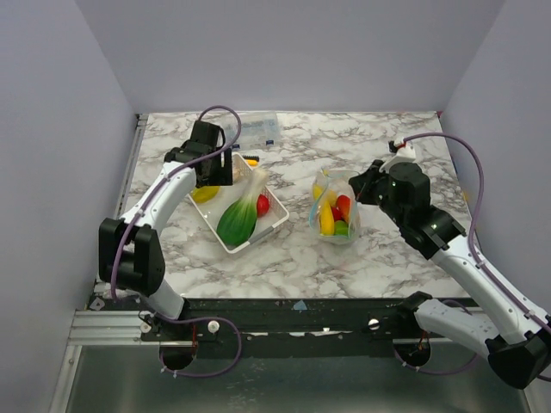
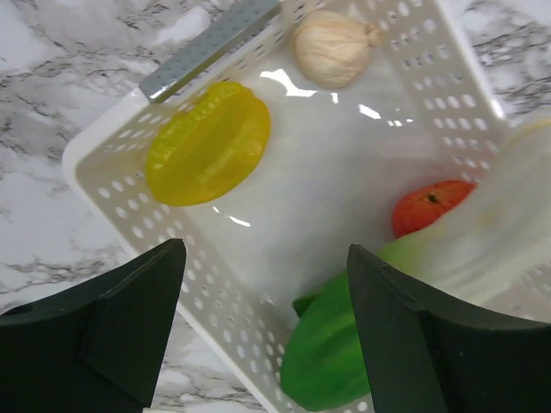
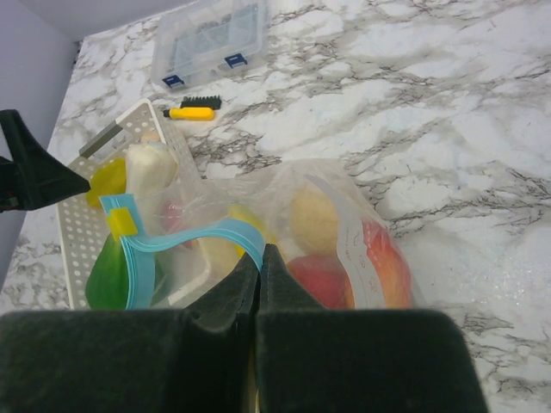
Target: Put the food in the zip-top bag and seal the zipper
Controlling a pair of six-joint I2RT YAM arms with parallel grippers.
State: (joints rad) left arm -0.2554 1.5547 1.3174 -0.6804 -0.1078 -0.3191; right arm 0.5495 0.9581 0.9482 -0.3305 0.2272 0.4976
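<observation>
Your left end effector is released, fingers spread wide with nothing between them, hanging over the white tray on the left side of the worktop. In the tray there's a yellow ribbed piece near one corner, a beige bulb by the rim next to the grey handle, and a small red piece touching the big green leafy vegetable that lies across the tray. Your right end effector is clenched on the zip-top bag, pinching the mouth edge right where the blue zipper runs into the fingers. The zipper curves away to the left and ends at a yellow tab; you can't tell from here if it's sealed. The bag stands on the worktop just right of the tray, not touching it, with a banana, a red fruit and a green bit inside. At the back sit a clear box and, just beside it, a yellow brush
</observation>
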